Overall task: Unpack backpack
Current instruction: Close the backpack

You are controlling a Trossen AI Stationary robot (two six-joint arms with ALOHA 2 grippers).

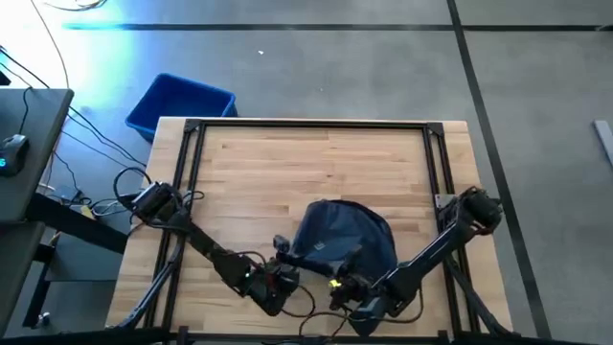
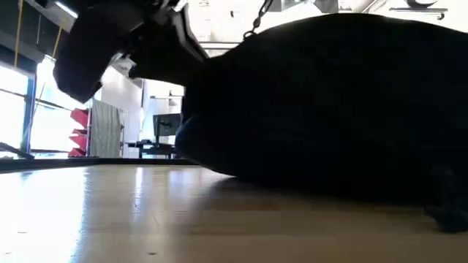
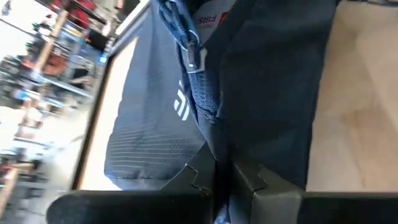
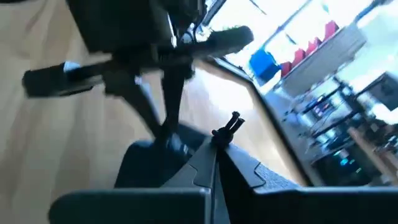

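i have the backpack [image 1: 345,235] lying near the table's [image 1: 316,158] front edge, a little right of centre, and both arms are bent in over its near side. my left gripper [image 3: 222,177] sits at the pack's near left corner with its fingers pressed together, pinching a fold of the navy fabric just below the zipper pull [image 3: 194,57]. my right gripper [image 4: 214,163] is close beside the left one, fingers also closed, and it looks to be nipping a small dark metal tab, though i cannot tell for sure whether that is a zipper slider or a strap fitting.

i judge the step in hand is opening the pack, so nothing is out yet. to do it well i want the left pinch to act as an anchor: hold the cloth taut and low against the table while the right draws along the zipper line, not upward, or the soft bag will just lift and bunch. if the fabric starts sliding out of the left fingers, i should regrip deeper on the seam. the blue bin [image 1: 182,103] waits off the far left corner
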